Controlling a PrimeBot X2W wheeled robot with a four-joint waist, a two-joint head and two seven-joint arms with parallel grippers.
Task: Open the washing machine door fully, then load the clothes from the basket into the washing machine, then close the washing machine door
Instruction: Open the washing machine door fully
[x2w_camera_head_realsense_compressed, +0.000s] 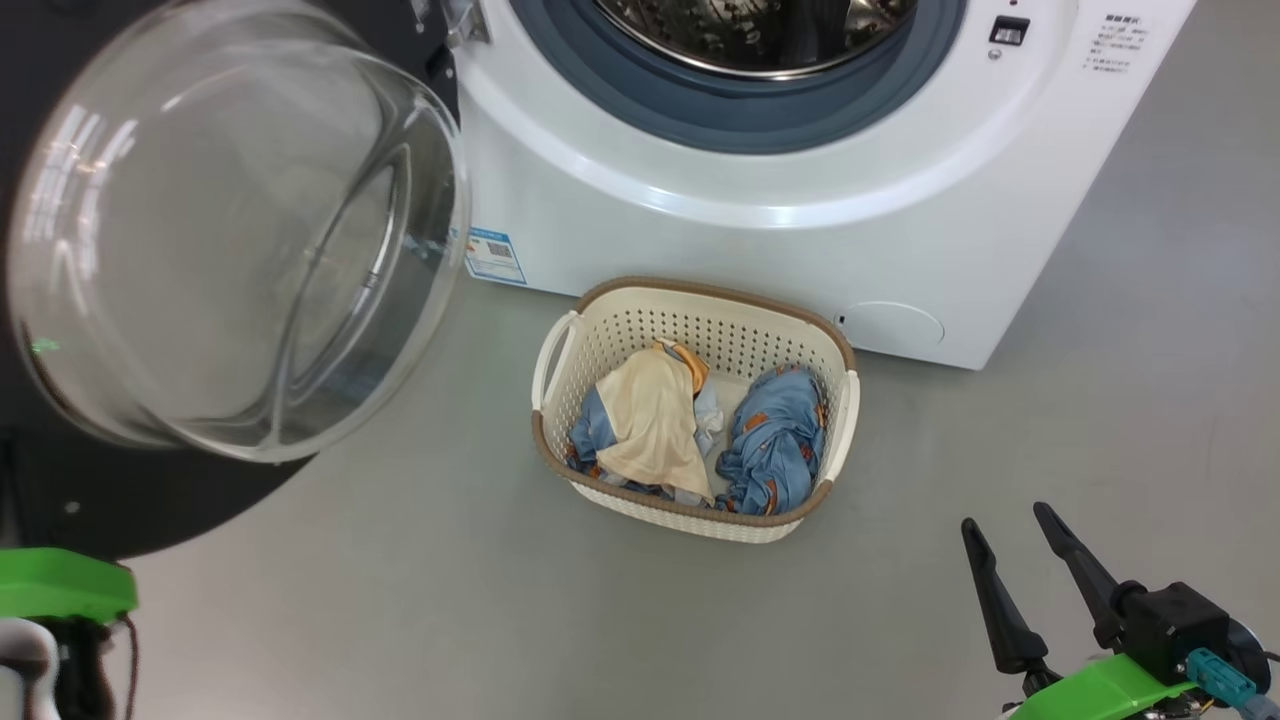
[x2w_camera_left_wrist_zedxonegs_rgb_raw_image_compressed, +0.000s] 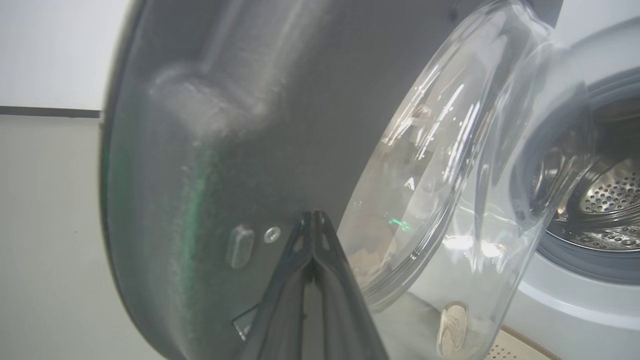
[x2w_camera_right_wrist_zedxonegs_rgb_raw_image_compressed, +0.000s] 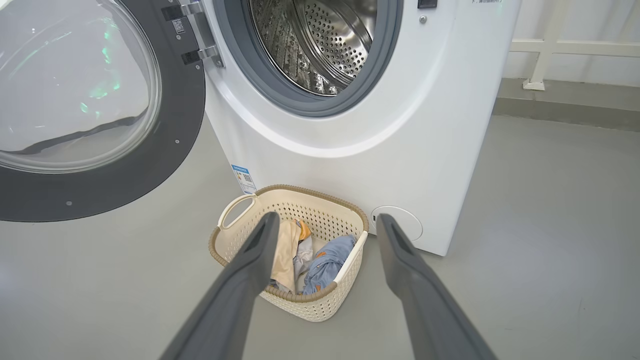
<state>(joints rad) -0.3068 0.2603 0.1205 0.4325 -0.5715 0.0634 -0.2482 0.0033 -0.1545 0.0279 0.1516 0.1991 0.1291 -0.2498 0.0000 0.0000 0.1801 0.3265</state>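
Note:
The washing machine door (x2w_camera_head_realsense_compressed: 150, 520) stands swung open at the left, its clear glass bowl (x2w_camera_head_realsense_compressed: 230, 230) bulging toward me. The washing machine (x2w_camera_head_realsense_compressed: 760, 220) shows its steel drum (x2w_camera_right_wrist_zedxonegs_rgb_raw_image_compressed: 325, 45) and grey-blue gasket. On the floor in front sits the basket (x2w_camera_head_realsense_compressed: 700, 292), holding the clothes: a cream garment (x2w_camera_head_realsense_compressed: 650, 420) and a light blue one (x2w_camera_head_realsense_compressed: 775, 440). My right gripper (x2w_camera_head_realsense_compressed: 1005, 517) hangs open and empty, right of the basket and nearer to me. In its wrist view the right gripper (x2w_camera_right_wrist_zedxonegs_rgb_raw_image_compressed: 327, 221) points at the basket (x2w_camera_right_wrist_zedxonegs_rgb_raw_image_compressed: 320, 305). My left gripper (x2w_camera_left_wrist_zedxonegs_rgb_raw_image_compressed: 314, 216) is shut, tips close against the door's dark inner ring (x2w_camera_left_wrist_zedxonegs_rgb_raw_image_compressed: 225, 150).
Grey floor stretches to the right of the machine and in front of the basket. A blue label (x2w_camera_head_realsense_compressed: 493, 257) and a round white cap (x2w_camera_head_realsense_compressed: 890, 325) sit low on the machine's front. A white rail (x2w_camera_right_wrist_zedxonegs_rgb_raw_image_compressed: 550, 47) runs along the wall behind, at the right.

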